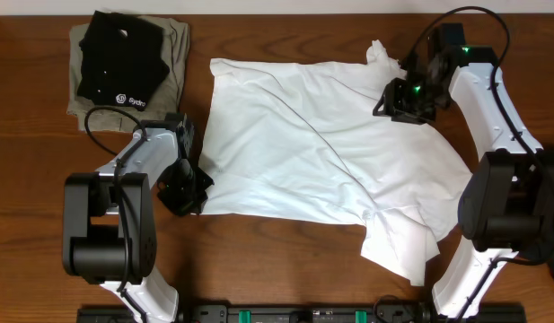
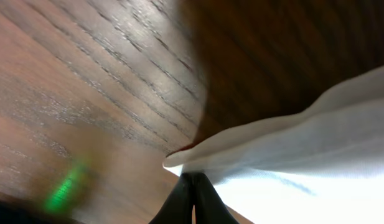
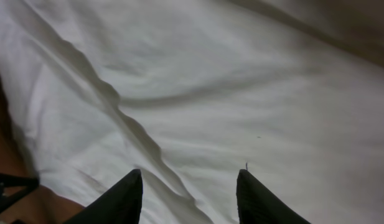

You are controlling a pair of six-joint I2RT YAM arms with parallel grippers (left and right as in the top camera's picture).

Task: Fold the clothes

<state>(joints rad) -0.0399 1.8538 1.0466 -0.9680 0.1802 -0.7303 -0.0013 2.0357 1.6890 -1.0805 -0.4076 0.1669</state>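
Overhead | your left gripper [image 2: 193, 186] clamps the shirt [image 1: 303, 144] corner between its fingertips [image 2: 179, 200], likely for folding | right gripper [image 3: 190, 180] half-open, empty, shirt beneath its fingers [image 3: 124, 200]

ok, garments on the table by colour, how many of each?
white T-shirt: 1
black shirt, folded, white logo: 1
khaki-olive garment, folded under the black one: 1
Total: 3
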